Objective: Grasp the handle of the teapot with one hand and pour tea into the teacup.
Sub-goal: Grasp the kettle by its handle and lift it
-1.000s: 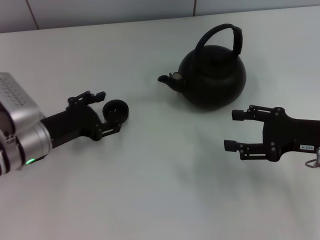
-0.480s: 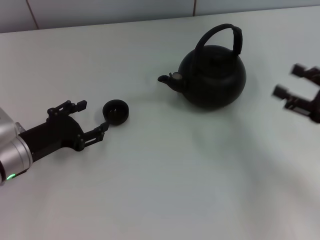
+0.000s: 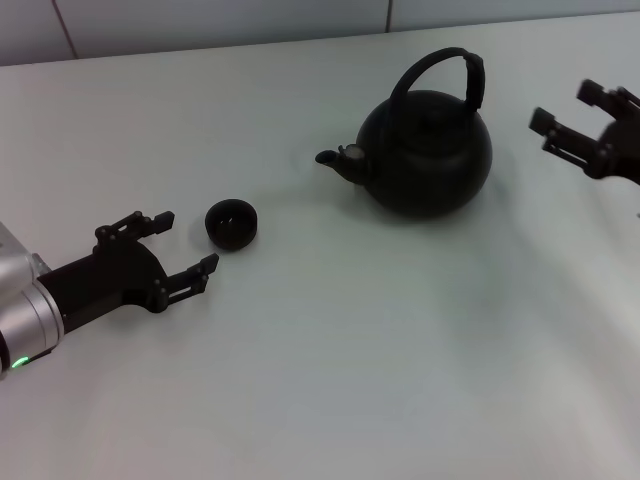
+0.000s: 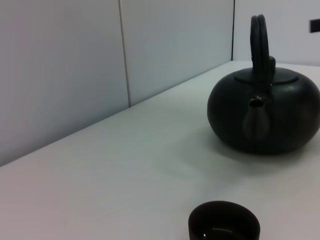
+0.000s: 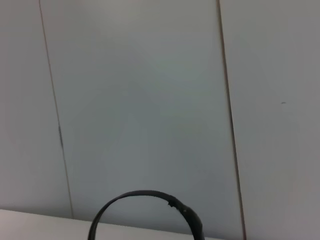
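The left gripper (image 3: 177, 247) lay low over the white table (image 3: 350, 380) at about 8 o'clock in the head view, its two black fingers spread wide apart and holding nothing. Its fingertips pointed toward 2 o'clock.

The teacup (image 3: 232, 223), a small low black cup with no handle, stood upright on the table just beyond those fingertips, at about 2 o'clock from the left gripper. It sat near the gripper without touching it and outside the gap between the fingers. In the left wrist view the teacup (image 4: 224, 220) showed a dark open mouth, and the contents could not be determined.

The teapot (image 3: 425, 150), a large round matte-black kettle-shaped pot, stood upright farther back, at about 1 o'clock from the centre of the head view and well apart from the teacup. Its short spout (image 3: 338, 161) pointed toward 9 o'clock, to the robot's left, in the general direction of the teacup. The handle (image 3: 443, 70), a thick black arched bail, rose over the lid and was free of both grippers.

The right gripper (image 3: 575, 118) was at about 2 o'clock, near the right edge of the head view, beside the teapot and apart from it. Its fingers were spread open and held nothing. The right wrist view showed only the arch of the handle (image 5: 150, 206) before a pale panelled wall (image 5: 150, 100).
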